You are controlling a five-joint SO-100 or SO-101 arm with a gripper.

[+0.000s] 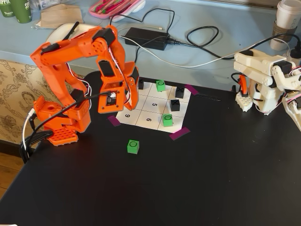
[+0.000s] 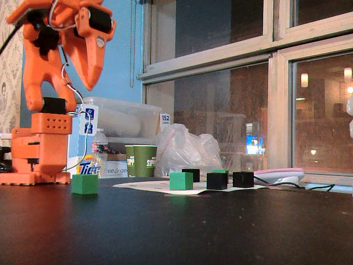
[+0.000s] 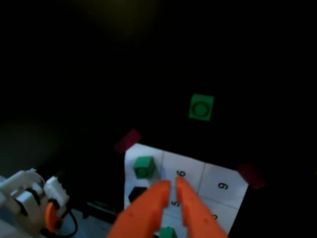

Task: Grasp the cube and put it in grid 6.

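On the black bench [image 1: 188, 188], nearest to the camera in a fixed view, the small bright green cube [image 1: 133, 146] with a black circle on its top is sitting alone on the dark surface, just off the paper board and apart from every other thing. In the wrist view the same cube [image 3: 201, 107] is showing beyond the edge of the board, and in the low fixed view it [image 2: 85, 184] is standing in front of the arm's base.

Behind it the white paper board with nine printed cells [image 1: 153, 111] is lying flat, held by purple tape strips [image 1: 179, 134] at its corners. The cell printed with the digit 6 [image 1: 149, 119] is lying in the near row and nothing is standing on it. Beside it, on the near right corner cell, another green cube [image 1: 167, 120] is sitting. Farther on, three black cubes marked X [image 1: 175, 105] are standing on the board, and a third green cube [image 1: 161, 85] is sitting on the far row.

The orange plastic arm [image 1: 75, 70] is bending over the left part of the board. Its gripper [image 3: 172, 184] is hanging above the board, and in the wrist view its two orange fingers [image 3: 151, 203] are almost pressed together, with only a narrow slit between them, pinching nothing.

At the far right a white robot arm [image 1: 263, 77] is resting.
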